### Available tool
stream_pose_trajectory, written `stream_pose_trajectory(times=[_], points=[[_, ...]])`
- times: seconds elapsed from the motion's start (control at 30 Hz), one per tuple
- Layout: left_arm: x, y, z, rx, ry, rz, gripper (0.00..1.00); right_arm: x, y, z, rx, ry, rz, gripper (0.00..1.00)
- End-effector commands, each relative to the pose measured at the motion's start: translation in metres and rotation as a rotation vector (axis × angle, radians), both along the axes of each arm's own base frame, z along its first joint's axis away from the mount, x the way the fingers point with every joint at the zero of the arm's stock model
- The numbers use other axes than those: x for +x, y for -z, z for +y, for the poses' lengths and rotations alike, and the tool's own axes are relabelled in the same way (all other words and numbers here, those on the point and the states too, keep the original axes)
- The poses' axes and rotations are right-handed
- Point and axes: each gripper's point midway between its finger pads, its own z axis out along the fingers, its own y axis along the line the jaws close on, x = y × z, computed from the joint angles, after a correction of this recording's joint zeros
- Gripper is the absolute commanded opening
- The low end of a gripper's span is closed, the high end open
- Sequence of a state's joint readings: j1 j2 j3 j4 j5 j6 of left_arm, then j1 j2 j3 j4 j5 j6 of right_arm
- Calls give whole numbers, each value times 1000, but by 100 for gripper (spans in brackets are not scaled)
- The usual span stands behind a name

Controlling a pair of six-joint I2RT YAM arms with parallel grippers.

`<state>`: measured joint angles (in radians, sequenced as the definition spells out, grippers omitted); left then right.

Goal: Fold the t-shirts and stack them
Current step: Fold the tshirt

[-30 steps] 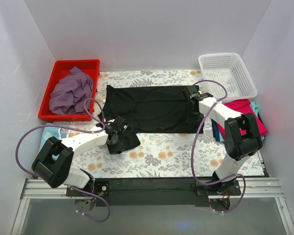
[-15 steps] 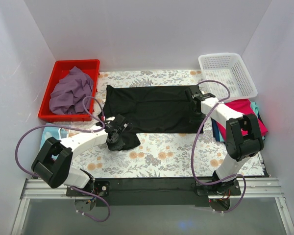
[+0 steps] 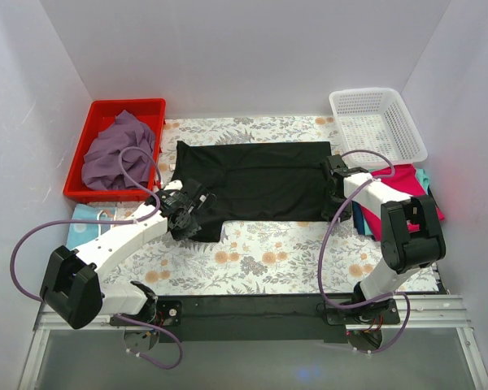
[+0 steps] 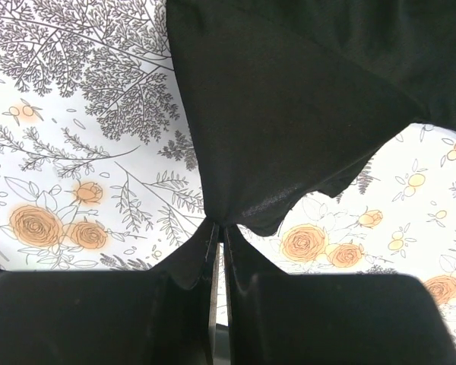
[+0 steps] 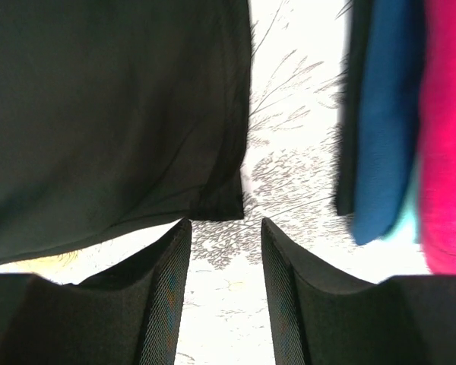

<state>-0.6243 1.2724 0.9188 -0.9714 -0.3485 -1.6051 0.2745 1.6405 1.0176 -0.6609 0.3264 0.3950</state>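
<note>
Folding the black t-shirt [image 3: 252,179], spread flat on the table [image 3: 268,252].
Pinching its sleeve [image 3: 206,227] at the shirt's eight o'clock with left jaws shut tight; hovering right jaws half-parted and empty just off the hem corner [image 5: 228,201] at three o'clock. Next, likely: closing on the right corner, then laying that sleeve inward.
</note>
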Motion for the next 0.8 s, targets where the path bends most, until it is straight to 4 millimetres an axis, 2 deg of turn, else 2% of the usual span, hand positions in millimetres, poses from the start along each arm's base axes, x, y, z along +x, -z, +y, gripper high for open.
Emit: stream_pose_trajectory(times=[0.0, 0.2, 0.37, 0.53, 0.63, 0.77], points=[[-2, -11, 4, 0, -12, -19, 0, 9, 3, 13, 86, 32, -48, 49], [-3, -14, 8, 16, -6, -23, 0, 12, 16, 8, 68, 67, -55, 48], [-4, -16, 9, 21, 3, -24, 0, 25, -3, 7, 62, 68, -114, 47], [-1, -17, 9, 33, 20, -30, 0, 26, -17, 6, 66, 76, -144, 47], [1, -17, 8, 32, 26, -35, 0, 26, -14, 6, 66, 77, -138, 47], [3, -18, 9, 42, 28, -38, 0, 23, 1, 7, 65, 78, -91, 45]])
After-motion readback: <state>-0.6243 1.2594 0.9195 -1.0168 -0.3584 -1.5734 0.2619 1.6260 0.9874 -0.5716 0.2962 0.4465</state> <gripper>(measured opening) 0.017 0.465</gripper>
